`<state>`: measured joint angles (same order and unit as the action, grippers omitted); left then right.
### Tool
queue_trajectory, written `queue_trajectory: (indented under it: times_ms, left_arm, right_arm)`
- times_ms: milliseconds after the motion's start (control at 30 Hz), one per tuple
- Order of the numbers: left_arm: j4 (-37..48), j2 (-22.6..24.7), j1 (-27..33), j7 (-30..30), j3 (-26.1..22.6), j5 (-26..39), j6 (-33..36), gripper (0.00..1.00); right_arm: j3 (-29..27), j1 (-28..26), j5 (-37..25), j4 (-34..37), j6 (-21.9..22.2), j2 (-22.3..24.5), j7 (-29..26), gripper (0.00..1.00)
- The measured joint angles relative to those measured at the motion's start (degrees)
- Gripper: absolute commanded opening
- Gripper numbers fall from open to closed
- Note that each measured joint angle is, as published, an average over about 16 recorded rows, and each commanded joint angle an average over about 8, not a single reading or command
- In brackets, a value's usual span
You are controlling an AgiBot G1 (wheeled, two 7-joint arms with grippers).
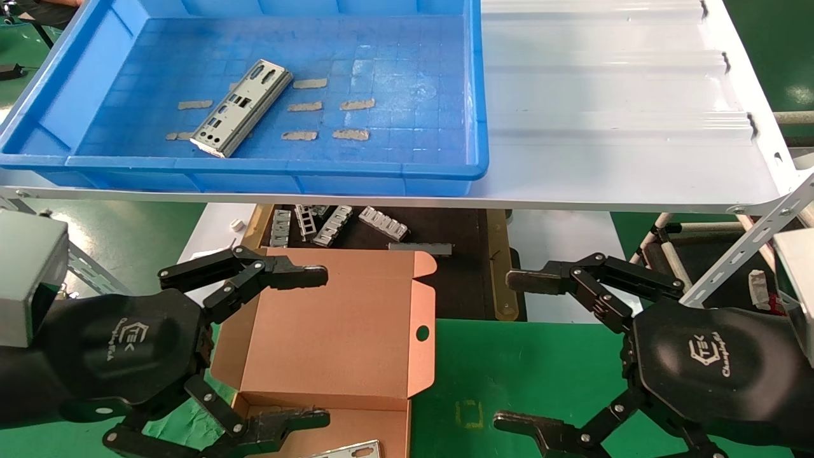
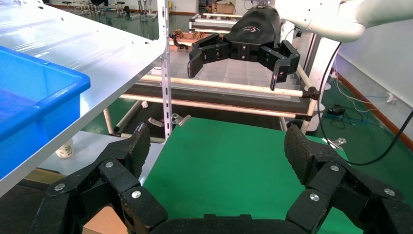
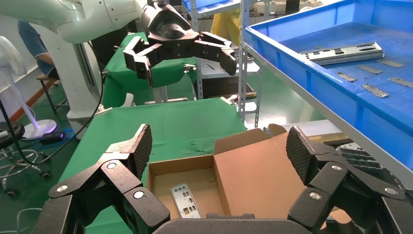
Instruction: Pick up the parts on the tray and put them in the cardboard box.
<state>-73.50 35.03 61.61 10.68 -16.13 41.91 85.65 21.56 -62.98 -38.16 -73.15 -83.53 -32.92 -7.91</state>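
Green mat: covers the low table (image 1: 540, 381) under both grippers; the cardboard box (image 1: 331, 343) sits on it, lid swung open.
Tray: the blue plastic tray (image 1: 95, 89) rests on a white ridged metal sheet (image 1: 604, 95), a shelf raised beyond the cardboard box.
Part in tray: one silver plate (image 1: 241, 108) lies slantwise on the tray floor among beige tape strips (image 1: 311, 109).
Part in box: a second silver plate (image 3: 184, 200) lies flat on the box floor.
Ladder pieces: grey slotted pieces (image 1: 331, 224) lie on a dark surface just beyond the box, below the shelf.
Left gripper: (image 1: 311, 346) hangs over the box's left side, fingers spread apart, holding nothing.
Right gripper: (image 1: 518, 353) hangs over the mat beside the box, fingers wide apart, holding nothing.
Room: green floor, metal racking and a person in blue past the left arm.
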Motion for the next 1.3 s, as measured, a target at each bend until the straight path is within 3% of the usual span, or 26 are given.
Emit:
queue_trajectory:
  times_ms: [1300]
  left_arm:
    - [0.0, 0.0, 0.0, 0.0, 0.0, 0.0, 0.0, 1.0]
  right_arm:
    - [0.0, 0.0, 0.0, 0.0, 0.0, 0.0, 0.0, 1.0]
